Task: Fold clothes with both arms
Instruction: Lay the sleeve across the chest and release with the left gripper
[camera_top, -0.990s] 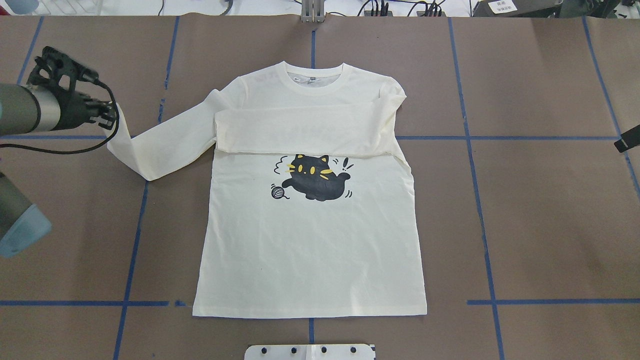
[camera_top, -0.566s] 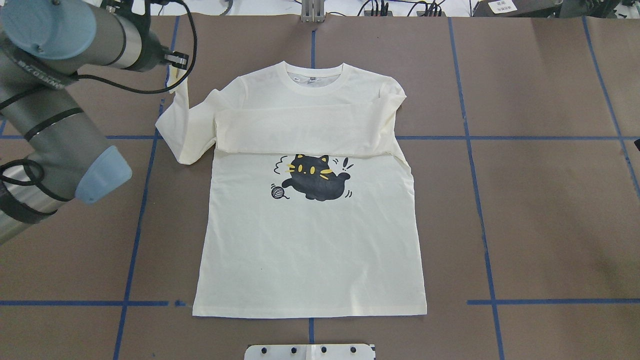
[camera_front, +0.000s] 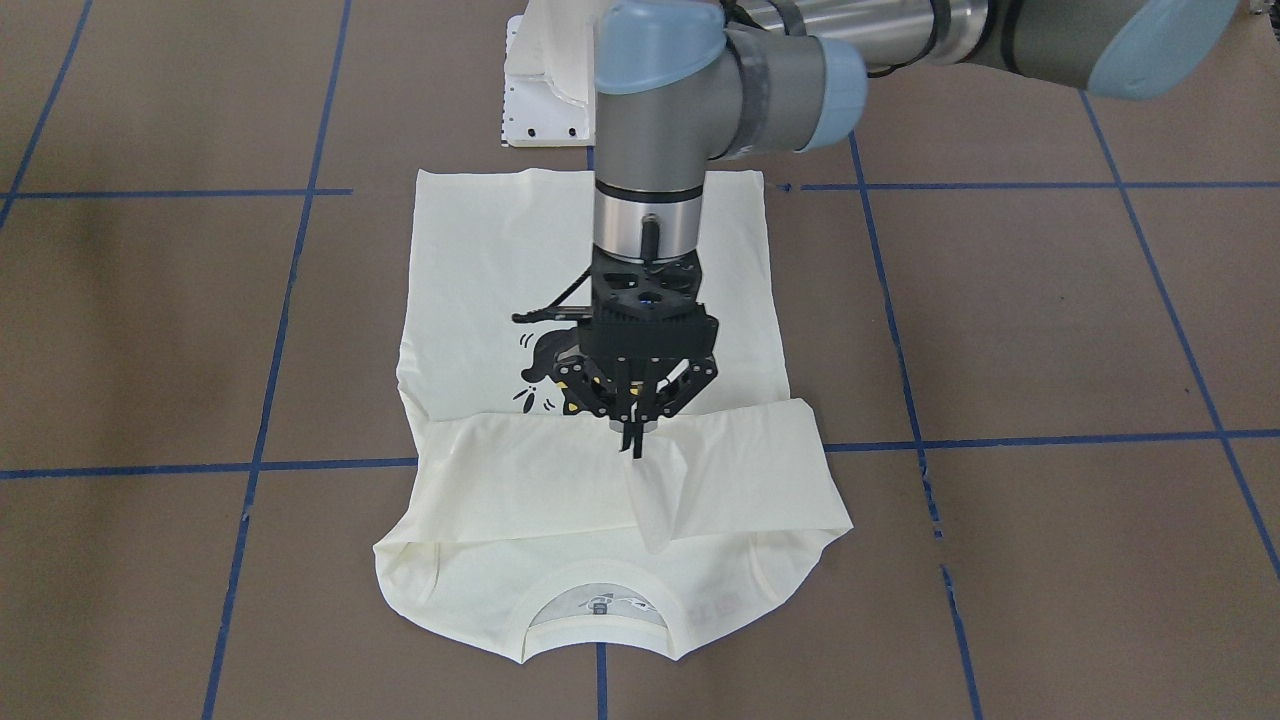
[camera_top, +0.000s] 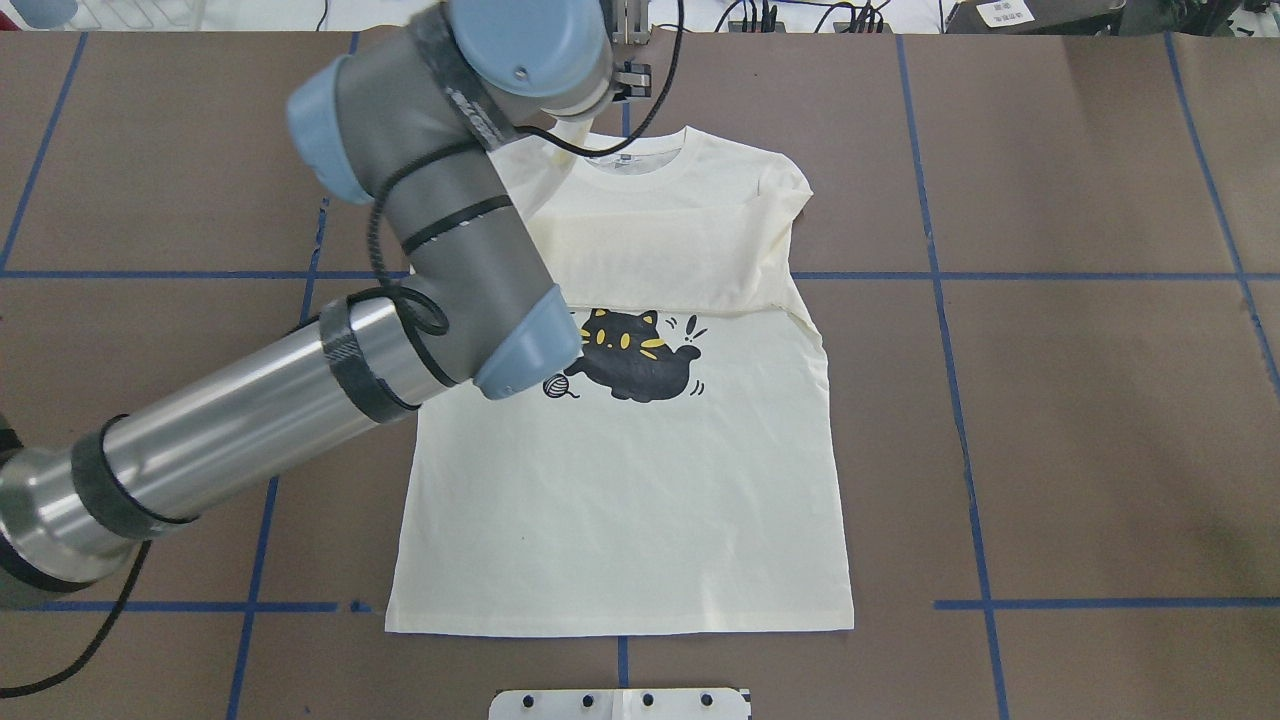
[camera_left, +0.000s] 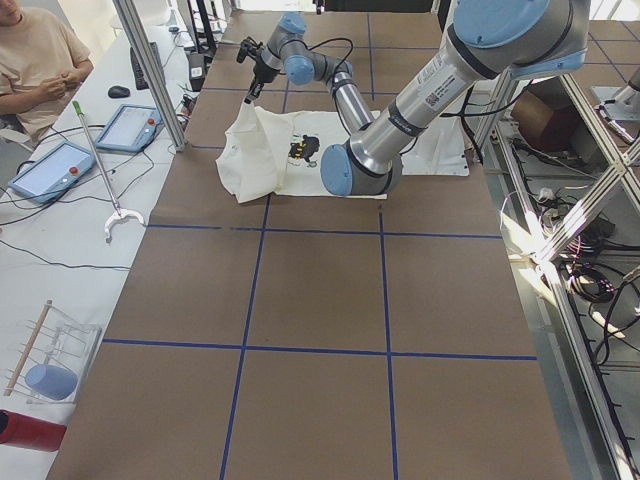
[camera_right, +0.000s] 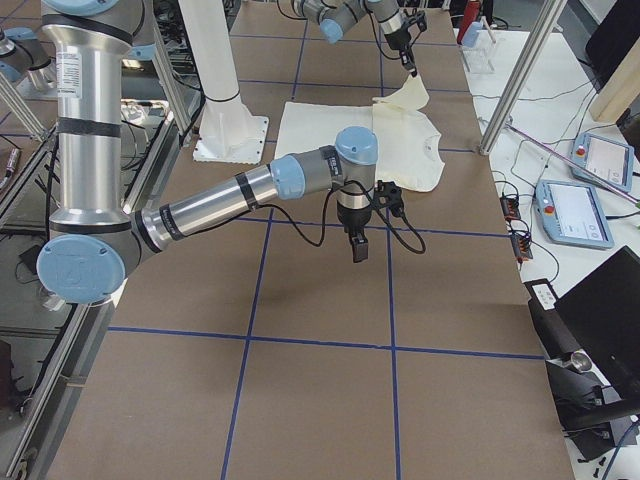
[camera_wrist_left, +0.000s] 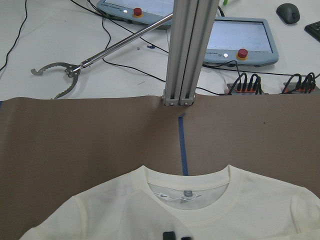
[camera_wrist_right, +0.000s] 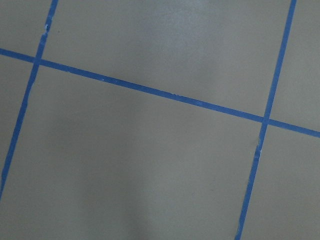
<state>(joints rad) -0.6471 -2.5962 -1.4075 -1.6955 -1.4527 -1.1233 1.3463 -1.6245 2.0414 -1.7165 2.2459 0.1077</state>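
We are holding the T-shirt (camera_front: 480, 270) sleeve (camera_front: 655, 500) above the chest, left claw (camera_front: 632, 440) closed on its end (lowering it flat looks best).

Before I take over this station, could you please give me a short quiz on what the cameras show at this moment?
1. True or false: the left claw pinches a sleeve of the T-shirt, held up over its chest.
2. The right wrist camera looks at: A) a stack of plates; B) brown table cover with blue tape; C) a person's hand.
3. How many sleeves lie flat across the chest?
Key: 1 true; 2 B; 3 one, the other sleeve.
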